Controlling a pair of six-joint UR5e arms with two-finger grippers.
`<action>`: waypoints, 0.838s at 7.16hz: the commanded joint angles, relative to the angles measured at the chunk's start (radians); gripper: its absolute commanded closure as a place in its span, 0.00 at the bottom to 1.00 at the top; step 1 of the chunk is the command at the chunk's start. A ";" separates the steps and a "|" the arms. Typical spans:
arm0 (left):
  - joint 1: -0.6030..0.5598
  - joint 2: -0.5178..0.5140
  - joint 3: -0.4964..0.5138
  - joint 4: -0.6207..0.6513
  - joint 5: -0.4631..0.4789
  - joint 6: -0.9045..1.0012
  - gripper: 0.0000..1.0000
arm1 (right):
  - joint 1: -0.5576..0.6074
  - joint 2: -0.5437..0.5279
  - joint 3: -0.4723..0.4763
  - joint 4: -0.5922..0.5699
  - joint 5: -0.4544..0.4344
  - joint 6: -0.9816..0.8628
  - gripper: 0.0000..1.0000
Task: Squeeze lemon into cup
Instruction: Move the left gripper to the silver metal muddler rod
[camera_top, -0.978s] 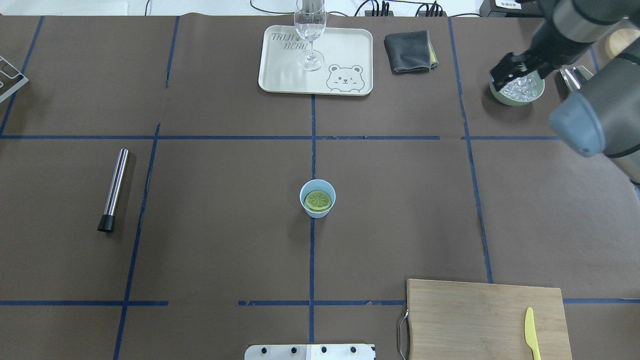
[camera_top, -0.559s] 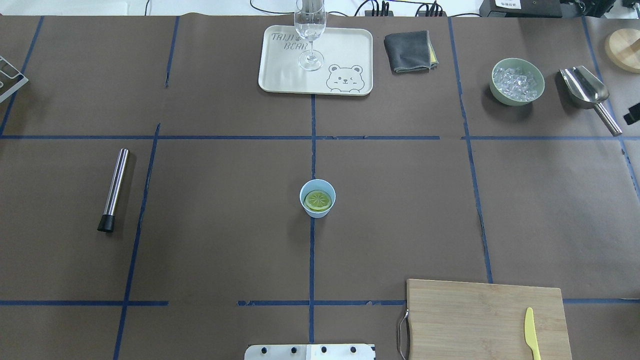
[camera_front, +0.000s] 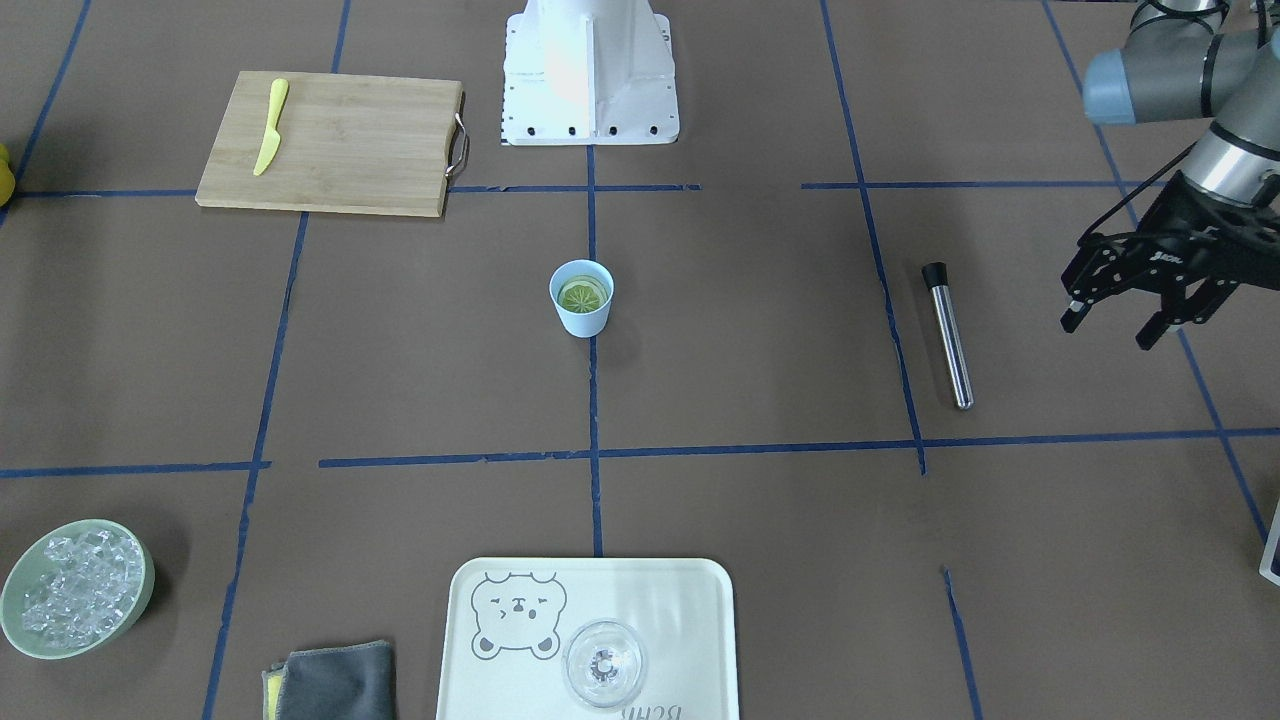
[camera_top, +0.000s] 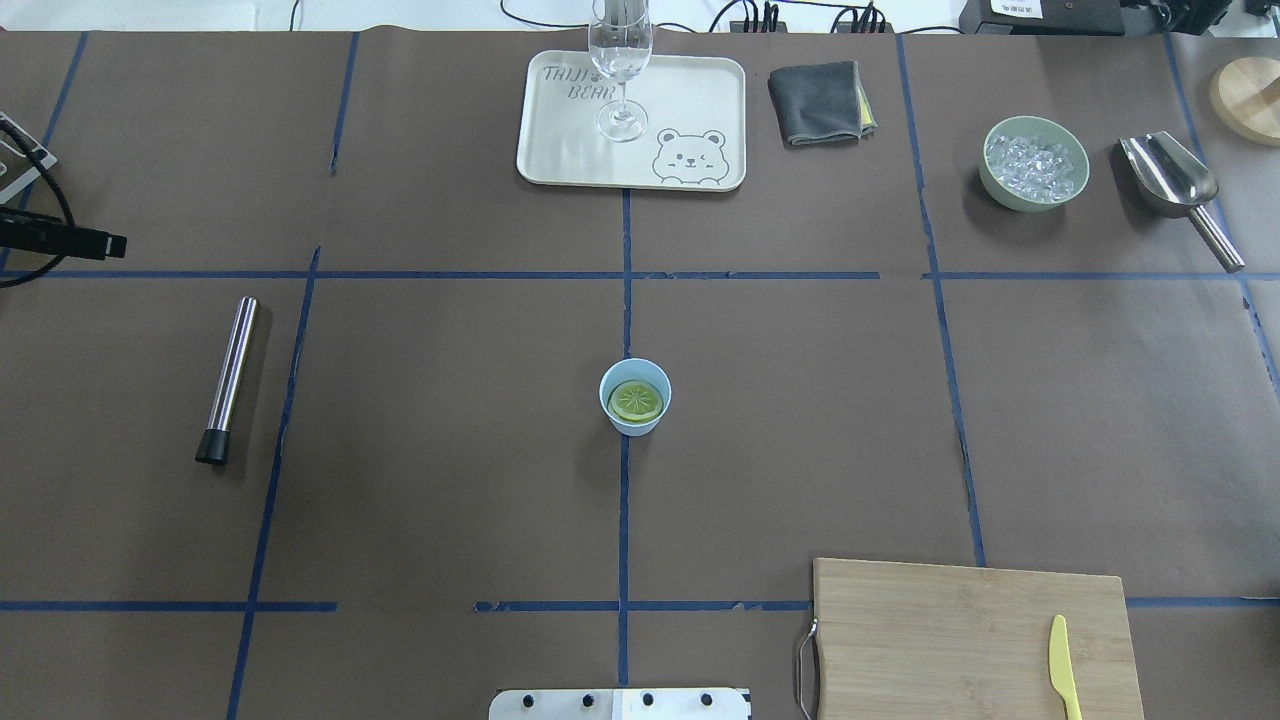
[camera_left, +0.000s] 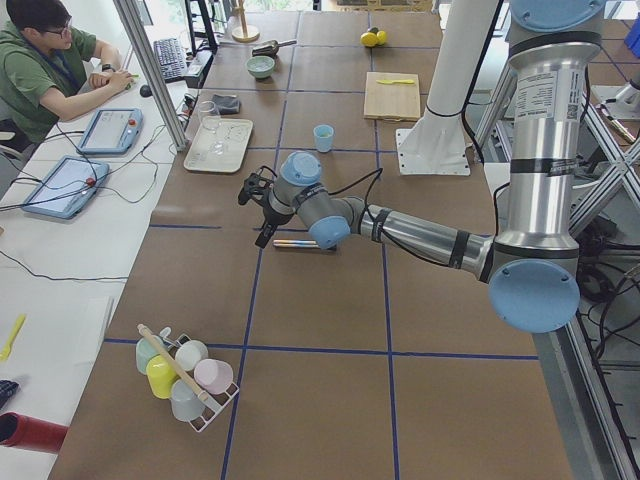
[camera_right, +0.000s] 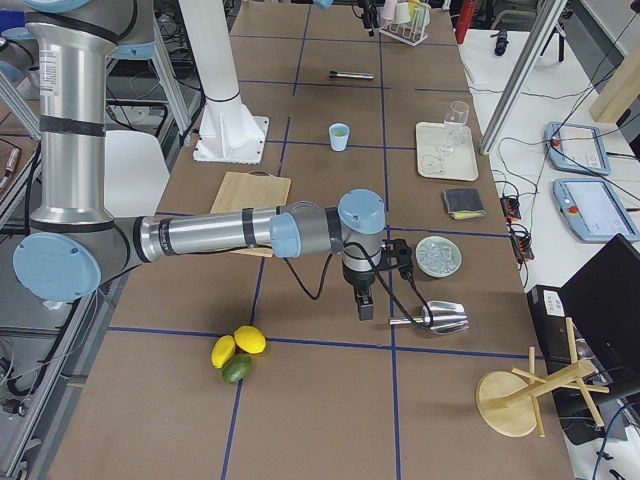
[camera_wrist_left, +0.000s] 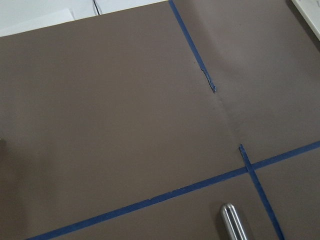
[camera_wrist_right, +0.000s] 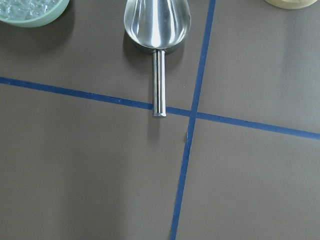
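The light-blue cup (camera_top: 635, 414) stands at the table's middle on the blue centre line, also seen in the front view as the cup (camera_front: 581, 314). The lemon (camera_top: 636, 401) lies inside it with its pale cut face up, lemon (camera_front: 583, 294). My left gripper (camera_front: 1110, 328) hangs open and empty above the table far out on my left, beyond the steel tube and well apart from the cup. My right gripper (camera_right: 365, 303) shows only in the exterior right view, by the scoop's handle; it is open.
A steel tube (camera_top: 228, 380) lies at the left. At the back stand a tray (camera_top: 690, 100) with a glass (camera_top: 621, 60), a grey cloth (camera_top: 818, 102), a bowl of ice (camera_top: 1035, 163) and a scoop (camera_top: 1170, 175). A board (camera_top: 940, 640) with a yellow knife (camera_top: 1062, 665) lies front right.
My right arm has drawn back from over the ice bowl and left the overhead view on the right. A black part of my left gripper has come in at that view's left edge.
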 joint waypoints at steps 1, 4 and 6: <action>0.097 -0.025 0.035 -0.005 0.066 -0.110 0.29 | 0.006 0.002 0.000 -0.025 0.000 -0.018 0.00; 0.179 -0.123 0.161 -0.004 0.152 -0.140 0.30 | 0.006 -0.007 -0.002 -0.022 -0.004 -0.018 0.00; 0.185 -0.123 0.173 -0.005 0.150 -0.141 0.34 | 0.006 -0.014 0.000 -0.020 -0.005 -0.018 0.00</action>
